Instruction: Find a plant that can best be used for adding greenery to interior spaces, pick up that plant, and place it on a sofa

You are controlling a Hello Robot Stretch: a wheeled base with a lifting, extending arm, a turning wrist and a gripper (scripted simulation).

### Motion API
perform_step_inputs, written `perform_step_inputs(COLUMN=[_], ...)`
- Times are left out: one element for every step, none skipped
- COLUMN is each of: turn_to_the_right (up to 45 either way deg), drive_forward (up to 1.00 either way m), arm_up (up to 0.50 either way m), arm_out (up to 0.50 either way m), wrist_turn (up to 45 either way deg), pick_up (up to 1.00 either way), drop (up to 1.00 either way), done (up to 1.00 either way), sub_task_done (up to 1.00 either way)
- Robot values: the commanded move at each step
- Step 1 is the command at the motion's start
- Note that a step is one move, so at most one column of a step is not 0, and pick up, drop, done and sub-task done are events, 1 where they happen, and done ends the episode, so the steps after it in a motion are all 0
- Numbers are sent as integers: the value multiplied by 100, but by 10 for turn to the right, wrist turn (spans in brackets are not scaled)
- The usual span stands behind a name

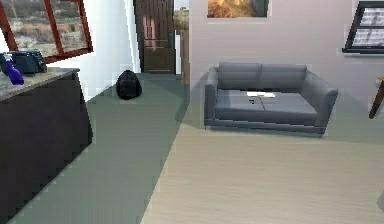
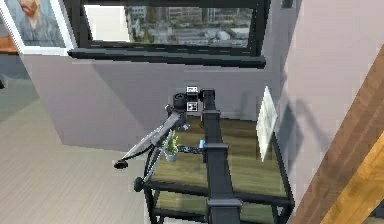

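Standing near the left edge of the wood-topped bench (image 2: 245, 165), the small potted plant (image 2: 172, 147) shows green leaves just beside the dark arm (image 2: 214, 160). The hand (image 2: 135, 165) angles down past that left edge, its thin fingers near the plant. I cannot tell whether they are apart or together, or whether they grip anything. A white framed card (image 2: 266, 122) stands at the bench's right edge. In the forward view, a grey sofa (image 1: 268, 95) sits against the wall.

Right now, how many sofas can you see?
1. The grey sofa stands against the far wall in the forward view, below a wall picture. More may lie beyond these views.
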Motion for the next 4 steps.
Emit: perform_step_inputs(turn_to_the_right=[0,0,0,0], drive_forward=[0,0,0,0], arm_up=[0,0,0,-30], arm_out=[0,0,0,0], wrist_turn=[450,450,300,0], pick_up=[0,0,0,0], drop=[0,0,0,0], done=[0,0,0,0], sub_task_done=[0,0,0,0])
